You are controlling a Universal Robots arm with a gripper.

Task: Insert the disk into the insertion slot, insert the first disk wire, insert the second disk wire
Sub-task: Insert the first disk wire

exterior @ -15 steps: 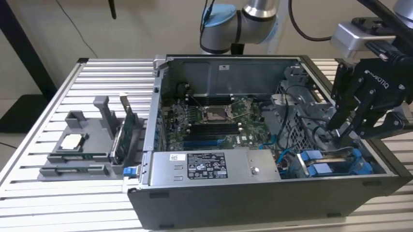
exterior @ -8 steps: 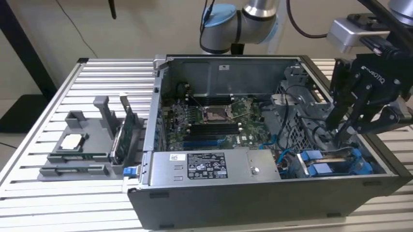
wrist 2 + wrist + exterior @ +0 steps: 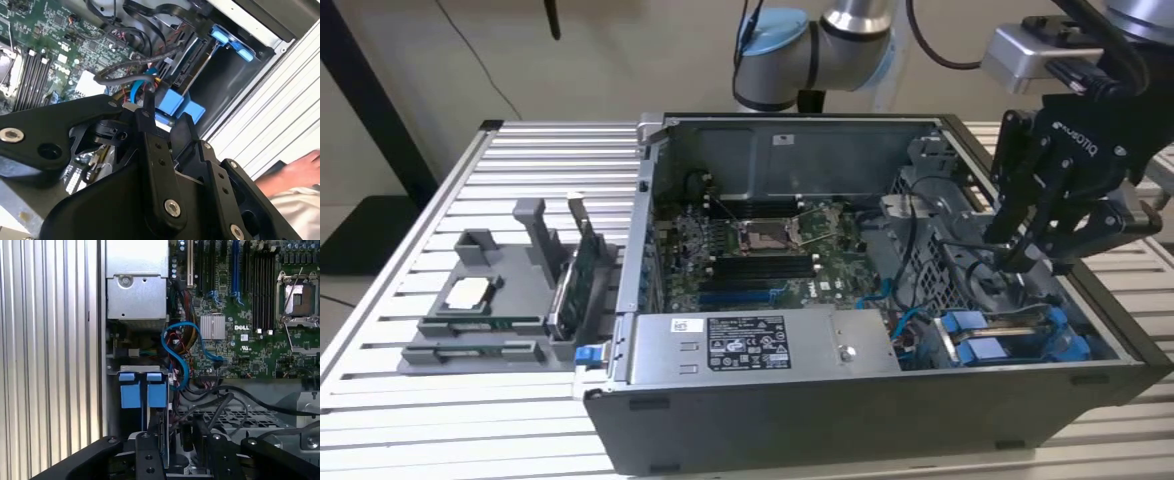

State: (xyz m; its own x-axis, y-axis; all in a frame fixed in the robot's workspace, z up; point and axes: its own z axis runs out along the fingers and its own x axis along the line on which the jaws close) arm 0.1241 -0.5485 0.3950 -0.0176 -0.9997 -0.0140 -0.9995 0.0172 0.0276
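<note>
Wiring looks to be the step in hand. Black linkage gripper (image 3: 1034,265) hovers at one o'clock of the silver disk in its blue plastic carrier (image 3: 983,350), apparently seated in the dark metal, blue-railed insertion slot (image 3: 1074,345). It grips nothing. Approach square and straight, keeping the looping thin blue cable (image 3: 182,365) clear.

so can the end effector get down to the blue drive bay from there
Probably yes: the end effector hangs over the open case close above the drive bay, with nothing covering it. The black cables beside it might snag.
</note>
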